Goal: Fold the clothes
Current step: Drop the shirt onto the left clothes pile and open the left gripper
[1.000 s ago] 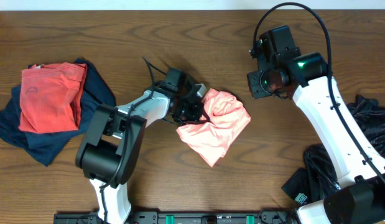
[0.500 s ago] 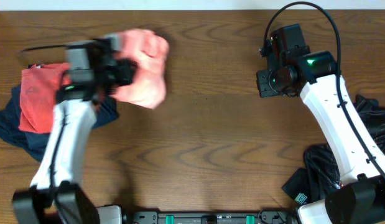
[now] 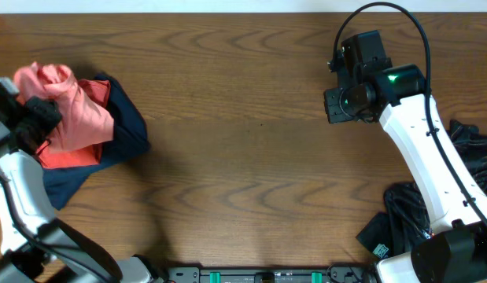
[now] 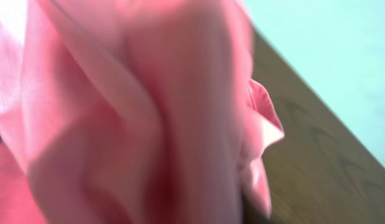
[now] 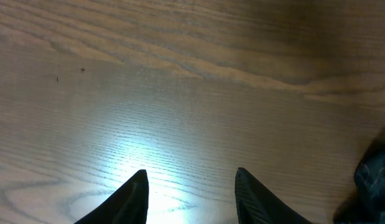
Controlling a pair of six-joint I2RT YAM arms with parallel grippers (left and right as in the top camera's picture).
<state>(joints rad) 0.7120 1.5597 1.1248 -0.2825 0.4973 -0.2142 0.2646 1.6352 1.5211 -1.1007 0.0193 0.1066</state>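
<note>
The salmon-pink T-shirt [image 3: 70, 110] is bunched up at the far left, lying over the pile of other clothes. My left gripper [image 3: 35, 118] is at its left edge and is opening. In the left wrist view the pink cloth [image 4: 136, 118] fills about the left two thirds of the picture and hides the fingers. No lettering shows. My right gripper [image 5: 191, 186] is open and empty over bare wood at the right; it also shows in the overhead view [image 3: 337, 106].
Under the pink shirt lie a darker red-orange shirt [image 3: 68, 156] and a navy garment [image 3: 121, 130]. A black patterned garment [image 3: 467, 177] is heaped at the right edge and shows dark in the right wrist view [image 5: 374, 177].
My left arm has swung the pink T-shirt from the table's middle to the far left, onto the pile. The right arm has hardly moved.
</note>
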